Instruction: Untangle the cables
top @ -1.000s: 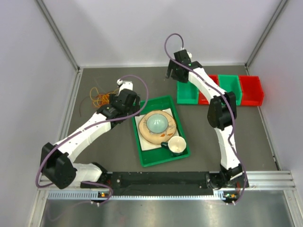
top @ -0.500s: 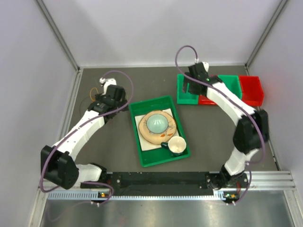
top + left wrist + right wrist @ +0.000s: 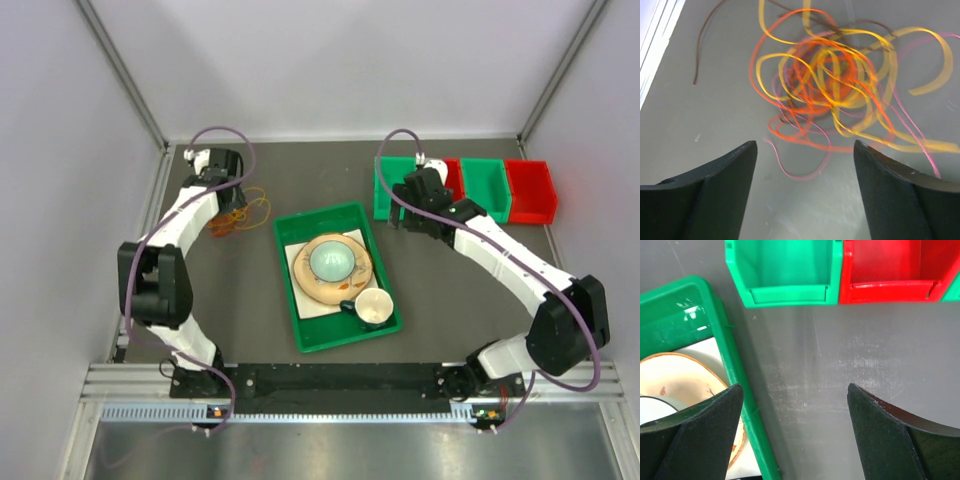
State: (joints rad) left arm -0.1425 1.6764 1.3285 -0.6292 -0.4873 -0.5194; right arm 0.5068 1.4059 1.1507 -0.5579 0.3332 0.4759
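The cables (image 3: 252, 210) lie as a loose tangle of thin yellow, orange, red and pink wires on the grey table at the far left. In the left wrist view the tangle (image 3: 830, 85) fills the upper frame, and a dark strand (image 3: 702, 45) trails off to its left. My left gripper (image 3: 224, 212) hangs over the tangle's near side. Its fingers (image 3: 805, 145) stand open, with only a pink loop on the table between them. My right gripper (image 3: 404, 218) is open over bare table (image 3: 795, 387), between the green tray and the bins.
A green tray (image 3: 300, 335) in the middle holds a plate with an upright bowl (image 3: 331, 262) and a cup (image 3: 373, 307). Green and red bins (image 3: 470, 190) stand at the far right. The left wall rail (image 3: 160, 190) runs close to the tangle.
My left arm has swung to the far left and its gripper now hangs over the tangle, jaws slightly narrower. The right gripper has risen and come nearer, to the table beside the tray.
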